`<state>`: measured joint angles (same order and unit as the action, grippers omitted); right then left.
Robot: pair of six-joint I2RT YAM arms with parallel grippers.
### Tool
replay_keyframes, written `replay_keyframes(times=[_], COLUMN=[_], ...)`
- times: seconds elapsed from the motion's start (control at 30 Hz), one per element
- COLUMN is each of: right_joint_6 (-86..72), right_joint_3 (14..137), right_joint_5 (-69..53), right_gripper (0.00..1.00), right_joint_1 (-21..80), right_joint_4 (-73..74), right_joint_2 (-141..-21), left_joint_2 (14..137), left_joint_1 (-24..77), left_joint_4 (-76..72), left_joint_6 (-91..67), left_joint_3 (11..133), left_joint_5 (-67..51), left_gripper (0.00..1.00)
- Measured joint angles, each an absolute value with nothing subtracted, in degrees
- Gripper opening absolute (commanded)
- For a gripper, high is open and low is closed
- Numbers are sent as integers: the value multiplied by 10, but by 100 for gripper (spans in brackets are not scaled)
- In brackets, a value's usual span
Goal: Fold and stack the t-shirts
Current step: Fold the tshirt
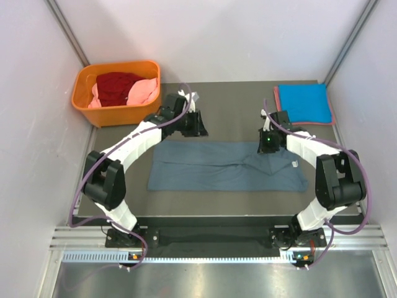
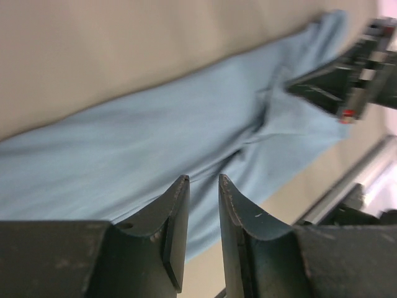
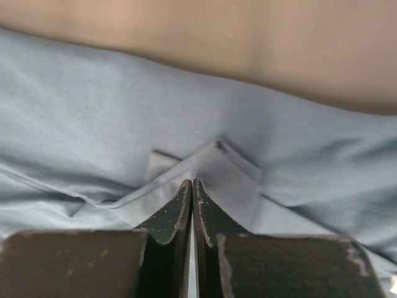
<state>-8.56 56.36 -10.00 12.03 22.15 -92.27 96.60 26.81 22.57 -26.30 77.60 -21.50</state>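
A slate grey-blue t-shirt lies folded into a long strip across the table, a small white tag near its right end. My left gripper hovers just beyond the strip's far edge, left of centre. In its wrist view the gripper is open, with nothing between its fingers and the shirt below. My right gripper sits at the far edge toward the right. In its wrist view the gripper is shut, its empty tips just over the creased shirt.
An orange basket at the back left holds a dark red tee and a pink one. A folded bright blue tee lies at the back right on a salmon-red one. Grey walls close in both sides.
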Motion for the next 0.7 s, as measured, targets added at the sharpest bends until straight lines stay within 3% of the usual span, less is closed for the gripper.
replay_keyframes(times=[0.27,0.43,0.7], right_joint_6=[-93,-118,-132], right_joint_3=[562,553,547], right_joint_5=[-107,-90,-69], right_gripper=[1,28,37], right_joint_1=[156,158,59], right_joint_4=[229,241,266], right_joint_2=[-870,-788,-755], left_joint_2=[1011,1095,1228], left_joint_1=[311,343,393], left_joint_4=[94,35,25], left_joint_6=[-302,-303,-301], left_joint_3=[733,757,870], left_joint_5=[-268,-293,-320], left_gripper=[32,33,37])
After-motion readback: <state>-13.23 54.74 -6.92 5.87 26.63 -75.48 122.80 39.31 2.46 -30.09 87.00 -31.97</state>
